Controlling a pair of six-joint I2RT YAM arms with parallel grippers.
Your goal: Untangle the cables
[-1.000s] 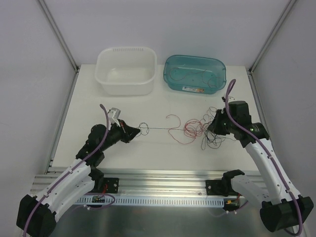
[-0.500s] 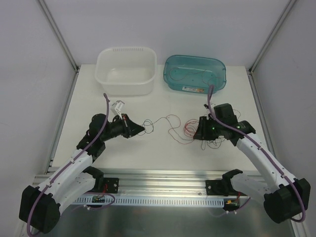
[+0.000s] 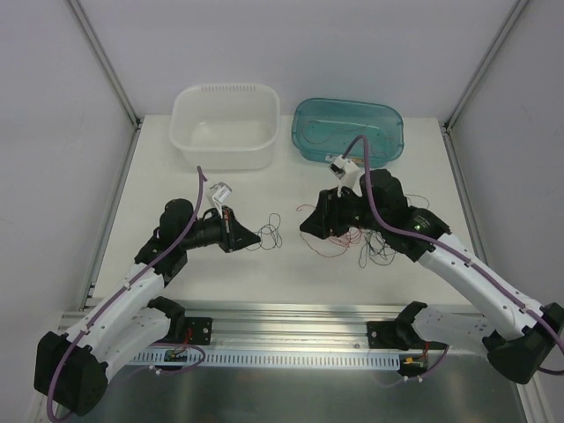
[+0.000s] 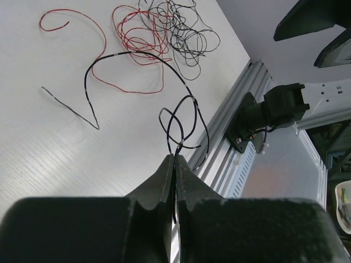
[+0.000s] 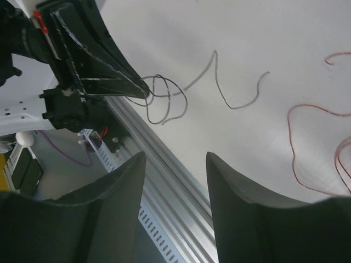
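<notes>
My left gripper (image 3: 256,238) is shut on the end of a thin black cable (image 3: 270,229), which curls in slack loops just past its tips. The left wrist view shows the left gripper (image 4: 174,159) pinching that black cable (image 4: 184,118), which ends in a loose end clear of the red and black tangle (image 4: 159,33). My right gripper (image 3: 310,226) stands open over the table, left of the tangle (image 3: 357,240), with nothing between its jaws. In the right wrist view the right gripper (image 5: 175,156) faces the left gripper (image 5: 109,71) and the black loops (image 5: 164,98).
A white tub (image 3: 225,157) and a teal bin (image 3: 388,148) holding a few thin wires stand at the back of the table. An aluminium rail (image 3: 291,339) runs along the near edge, between the two arm bases.
My right gripper has opened, let go of the tangle and swung left towards the left gripper. The left gripper moved right, and the taut black cable went slack into loops.
</notes>
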